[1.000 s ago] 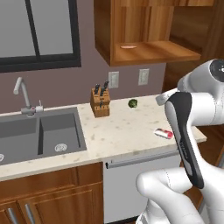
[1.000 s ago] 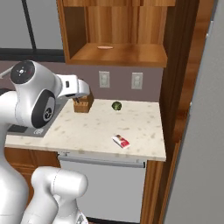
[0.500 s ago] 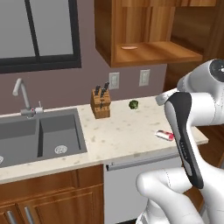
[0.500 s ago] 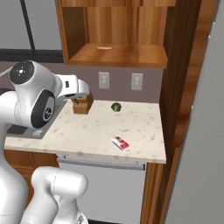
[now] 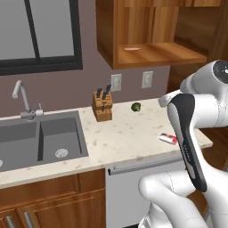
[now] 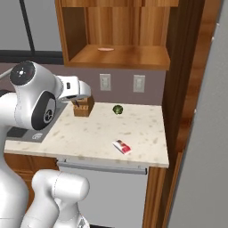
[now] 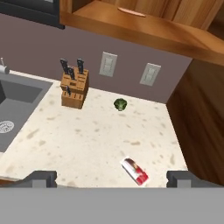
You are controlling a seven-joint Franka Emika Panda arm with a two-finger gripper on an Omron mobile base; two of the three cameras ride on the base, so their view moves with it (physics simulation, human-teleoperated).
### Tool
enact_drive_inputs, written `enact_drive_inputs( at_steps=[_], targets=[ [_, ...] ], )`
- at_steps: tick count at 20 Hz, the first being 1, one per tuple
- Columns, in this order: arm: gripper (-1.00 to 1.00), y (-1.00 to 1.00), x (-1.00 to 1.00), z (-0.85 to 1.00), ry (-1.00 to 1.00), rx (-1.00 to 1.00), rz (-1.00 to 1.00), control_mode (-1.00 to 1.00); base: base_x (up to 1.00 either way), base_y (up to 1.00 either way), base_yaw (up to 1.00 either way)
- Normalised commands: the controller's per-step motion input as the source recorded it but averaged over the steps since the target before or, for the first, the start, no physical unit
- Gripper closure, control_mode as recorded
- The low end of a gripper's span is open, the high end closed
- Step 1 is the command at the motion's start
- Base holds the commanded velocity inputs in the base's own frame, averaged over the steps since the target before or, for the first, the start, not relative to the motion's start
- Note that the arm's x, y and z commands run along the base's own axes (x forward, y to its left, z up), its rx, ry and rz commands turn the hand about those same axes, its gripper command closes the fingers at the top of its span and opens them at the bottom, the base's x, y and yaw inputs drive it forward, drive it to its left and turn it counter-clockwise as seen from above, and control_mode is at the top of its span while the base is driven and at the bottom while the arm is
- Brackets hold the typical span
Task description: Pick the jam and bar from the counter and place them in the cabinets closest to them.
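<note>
The bar (image 7: 135, 171), a slim red-and-white packet, lies flat near the front right of the counter (image 7: 87, 135); it also shows as the bar (image 5: 168, 138) and the bar (image 6: 121, 146). My gripper (image 7: 113, 179) hovers above and in front of the counter's edge, open, with nothing between its fingertips (image 7: 43, 177). The bar lies a little right of the middle between them. The open wall cabinets (image 6: 120, 55) hang over this stretch of counter (image 6: 89, 133). The jam is out of view.
A knife block (image 7: 73, 89) stands by the back wall, with a small green thing (image 7: 120, 104) to its right. A sink (image 5: 40, 140) with a faucet (image 5: 22, 95) lies to the left. A pale pink flat oval (image 6: 106, 49) rests on the cabinet shelf. A tall wooden panel (image 6: 182, 89) bounds the counter's right end.
</note>
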Motion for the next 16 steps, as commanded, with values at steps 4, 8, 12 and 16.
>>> enact_drive_inputs(
  at_steps=[4,8,12,16],
  targets=[
    [-1.0,0.0,0.0,0.0,0.0,0.0,0.0,1.0,0.37,-0.08,0.0],
    [-1.0,0.0,0.0,0.0,0.0,0.0,0.0,1.0,0.42,-0.03,0.0],
    [-1.0,0.0,0.0,0.0,0.0,0.0,0.0,1.0,0.35,-0.04,0.0],
    [-1.0,0.0,0.0,0.0,0.0,0.0,0.0,1.0,0.13,-0.03,0.0]
  ],
)
